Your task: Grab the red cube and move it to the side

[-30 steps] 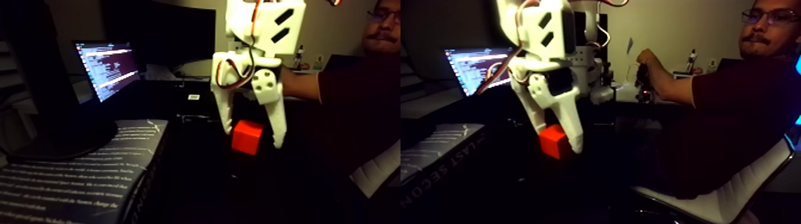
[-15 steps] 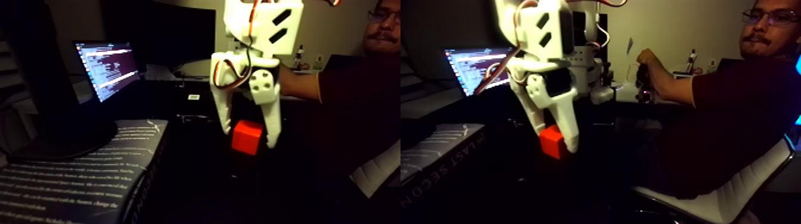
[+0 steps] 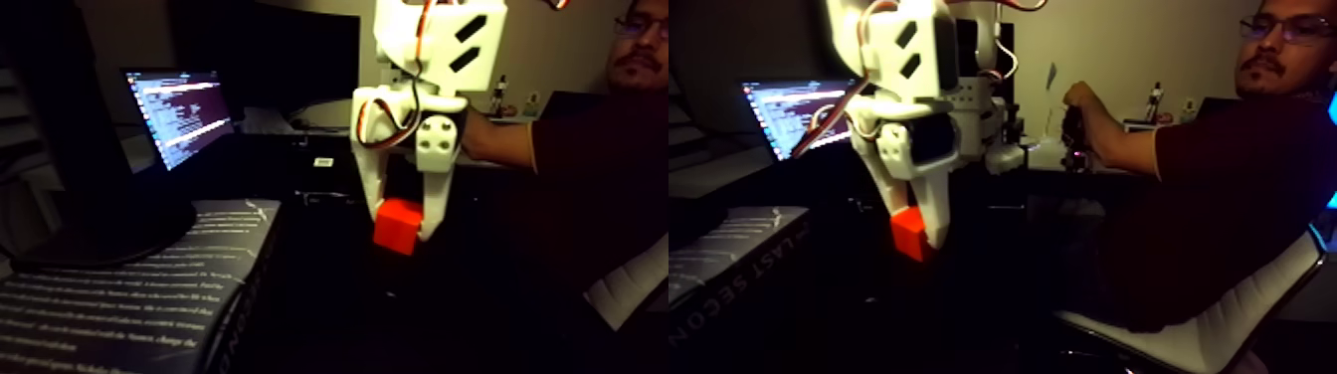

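Observation:
The fixed view is one wide picture with two nearly equal halves side by side. The red cube [image 3: 396, 231] is small and bright red-orange, low over a dark table surface. My white gripper [image 3: 401, 225] comes down from above, and its two fingers press the cube's left and right faces, so it is shut on the cube. In the right half the same cube [image 3: 908, 239] shows partly behind one white finger [image 3: 933, 214]. I cannot tell whether the cube touches the table.
A lit laptop screen [image 3: 179, 114] stands at the back left. A dark book with white text [image 3: 129, 288] lies at the front left, close to the cube. A person [image 3: 1224, 169] sits on a white chair [image 3: 1209, 333] at the right, hand on a device [image 3: 1074, 129].
The fingers have closed a short way onto the cube. The cube has shifted a little to the left between them.

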